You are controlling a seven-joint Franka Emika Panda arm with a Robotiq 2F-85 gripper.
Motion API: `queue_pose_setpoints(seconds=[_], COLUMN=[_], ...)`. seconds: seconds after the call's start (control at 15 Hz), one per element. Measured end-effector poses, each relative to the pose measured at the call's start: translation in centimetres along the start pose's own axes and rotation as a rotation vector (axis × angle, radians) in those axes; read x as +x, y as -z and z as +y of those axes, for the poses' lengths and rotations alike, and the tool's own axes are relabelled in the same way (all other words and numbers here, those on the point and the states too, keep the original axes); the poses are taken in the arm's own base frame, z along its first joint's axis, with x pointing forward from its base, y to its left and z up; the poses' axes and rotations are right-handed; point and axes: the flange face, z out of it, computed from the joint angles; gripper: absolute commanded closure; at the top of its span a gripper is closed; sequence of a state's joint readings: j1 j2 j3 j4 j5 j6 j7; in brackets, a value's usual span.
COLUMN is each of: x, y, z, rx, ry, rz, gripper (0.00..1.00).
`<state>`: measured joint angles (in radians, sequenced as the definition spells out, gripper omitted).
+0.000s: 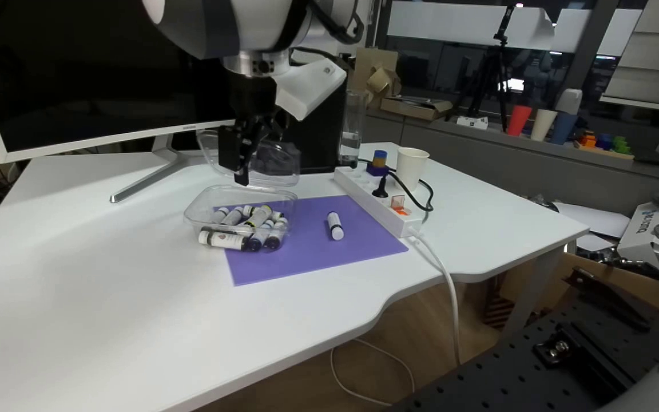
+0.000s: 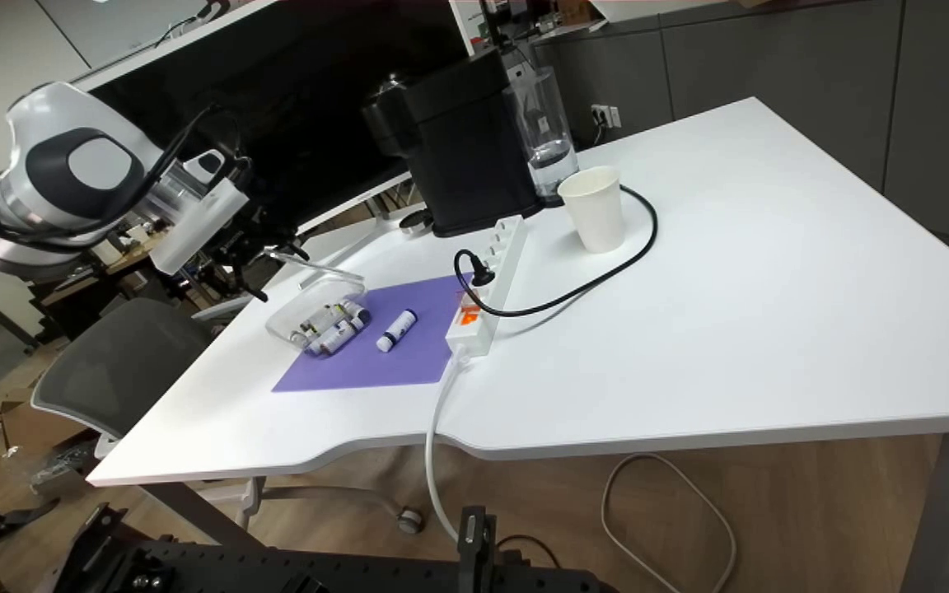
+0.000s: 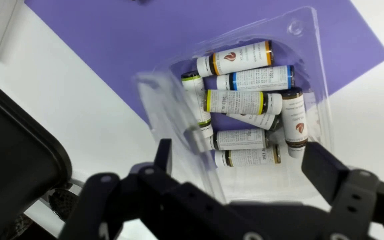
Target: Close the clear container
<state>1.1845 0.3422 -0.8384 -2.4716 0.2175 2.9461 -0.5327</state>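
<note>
Claw spread wide, empty, near clear container, lid raised, bottles inside

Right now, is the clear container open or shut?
Open: in both exterior views the lid is tilted up from one edge of the clear container, and the wrist view shows its bottles largely uncovered.

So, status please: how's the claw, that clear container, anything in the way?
Claw open. Clear container not yet closed, lid tilted up. Bottles inside, seemingly not blocking.
</note>
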Motion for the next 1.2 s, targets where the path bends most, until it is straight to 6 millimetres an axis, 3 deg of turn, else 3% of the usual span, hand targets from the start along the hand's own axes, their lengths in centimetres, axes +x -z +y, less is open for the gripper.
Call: queue_pose_setpoints(seconds=[0.33,0.6,1.2], x=[1.7,2.2,1.4], y=[1.8,2.7,4.9], z=[-1.8,-1.9,2.4], rx=[0.003,0.033,0.068], ry=[0.069,0.013,-0.372], rz=[-0.047,-0.11,-0.311], gripper=[0.0,0.0,0.0])
